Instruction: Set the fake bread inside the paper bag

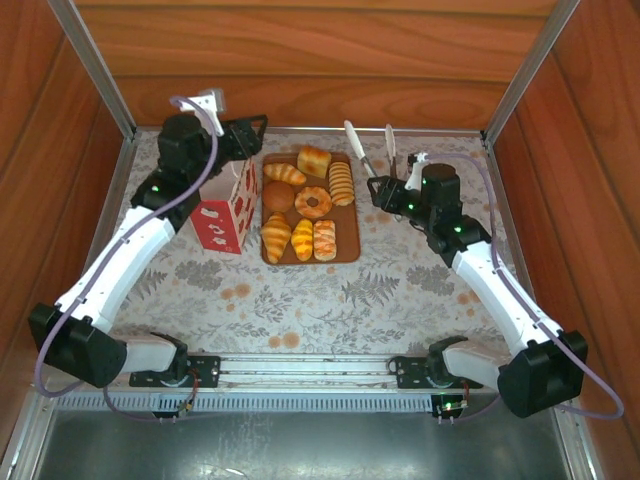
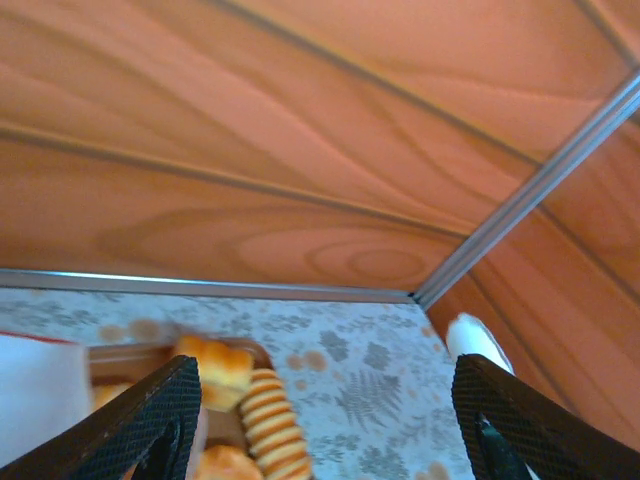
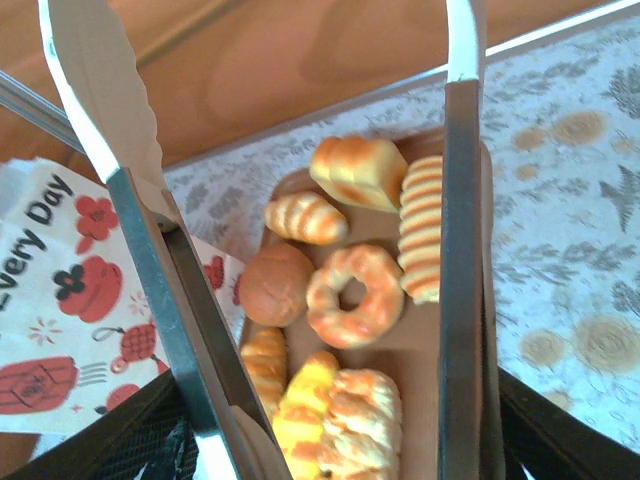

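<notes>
Several pieces of fake bread lie on a flat brown board [image 1: 346, 250]: a squarish loaf [image 1: 313, 160], a ring donut [image 1: 313, 202], a round bun [image 1: 277, 196] and a striped roll [image 1: 341, 183]. The paper bag [image 1: 225, 210], white with red marks, stands upright just left of the board. My left gripper [image 1: 248, 135] hovers behind the bag's top, open with nothing between its fingers [image 2: 150, 420]. My right gripper [image 1: 385, 190] sits right of the board, part open around metal tongs [image 1: 357, 148]. The tongs' two arms [image 3: 150, 240] point toward the back wall.
Wooden walls with metal corner rails [image 1: 100, 70] box in the table on three sides. The leaf-patterned cloth [image 1: 300, 300] stretches from the board to the arm bases. The bag's printed side [image 3: 60, 300] stands across the board from the tongs.
</notes>
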Robot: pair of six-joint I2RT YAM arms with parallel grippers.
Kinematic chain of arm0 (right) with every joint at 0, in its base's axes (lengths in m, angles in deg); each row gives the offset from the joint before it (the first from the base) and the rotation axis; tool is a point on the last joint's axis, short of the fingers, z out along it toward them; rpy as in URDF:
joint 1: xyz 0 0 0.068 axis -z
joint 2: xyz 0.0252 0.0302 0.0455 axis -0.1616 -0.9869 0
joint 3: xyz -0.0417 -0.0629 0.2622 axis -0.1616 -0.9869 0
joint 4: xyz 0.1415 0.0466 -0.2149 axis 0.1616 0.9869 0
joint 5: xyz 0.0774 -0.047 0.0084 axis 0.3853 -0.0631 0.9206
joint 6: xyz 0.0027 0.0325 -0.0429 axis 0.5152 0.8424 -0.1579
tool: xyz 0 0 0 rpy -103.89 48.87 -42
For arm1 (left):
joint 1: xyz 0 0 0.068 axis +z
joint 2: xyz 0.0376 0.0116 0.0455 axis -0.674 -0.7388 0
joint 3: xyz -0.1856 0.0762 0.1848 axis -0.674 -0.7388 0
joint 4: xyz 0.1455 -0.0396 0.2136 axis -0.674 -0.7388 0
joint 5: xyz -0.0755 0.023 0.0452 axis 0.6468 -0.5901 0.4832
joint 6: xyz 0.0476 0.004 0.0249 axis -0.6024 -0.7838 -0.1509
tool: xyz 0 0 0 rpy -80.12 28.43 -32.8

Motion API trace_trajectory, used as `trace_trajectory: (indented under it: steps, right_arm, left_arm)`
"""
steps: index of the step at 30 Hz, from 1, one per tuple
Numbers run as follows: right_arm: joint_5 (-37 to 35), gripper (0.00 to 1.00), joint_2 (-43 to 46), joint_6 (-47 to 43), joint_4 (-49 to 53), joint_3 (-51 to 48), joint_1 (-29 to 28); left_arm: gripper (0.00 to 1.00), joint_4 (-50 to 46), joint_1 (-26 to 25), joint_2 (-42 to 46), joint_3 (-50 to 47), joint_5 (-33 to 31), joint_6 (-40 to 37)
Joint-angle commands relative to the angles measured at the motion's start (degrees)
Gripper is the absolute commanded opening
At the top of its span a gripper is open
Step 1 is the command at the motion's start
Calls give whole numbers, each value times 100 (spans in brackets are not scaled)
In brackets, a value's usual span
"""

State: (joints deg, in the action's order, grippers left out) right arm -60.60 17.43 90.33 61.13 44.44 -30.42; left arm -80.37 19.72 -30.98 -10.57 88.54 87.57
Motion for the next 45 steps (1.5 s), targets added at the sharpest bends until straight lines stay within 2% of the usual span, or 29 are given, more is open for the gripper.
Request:
trace_trajectory:
  steps: [1, 6, 13, 28, 33, 39, 42, 45]
  right_arm:
    - [-184, 67, 83, -338, 269, 16, 56]
    - [-183, 67, 69, -384, 364, 67, 56]
    - [-74, 66, 26, -313, 379, 4, 56]
    - [-47, 66, -54, -292, 424, -35, 56]
    - [-39, 66, -70, -291, 391, -58, 56]
    - [35, 66, -124, -282, 417, 31, 56]
    - [25, 66, -120, -276, 442, 38, 56]
    - [12, 66, -107, -252, 460, 47, 56]
  left_arm:
    - [73, -1354, 165, -103, 702, 203, -535]
    - [77, -1811, 834, -63, 1006, 695, -371]
    - [77, -2491, 2171, 14, 1274, 1722, -7]
    - [85, -4752, 3584, 269, 2179, 1750, -1148]
    - [86, -5119, 3745, 238, 2090, 1883, -1317]
    - [86, -5133, 3745, 269, 1535, 2124, -1335]
    - [85, -5134, 3723, 156, 1312, 2460, -1317]
    - [84, -5121, 3560, 26, 1139, 2480, -1336]
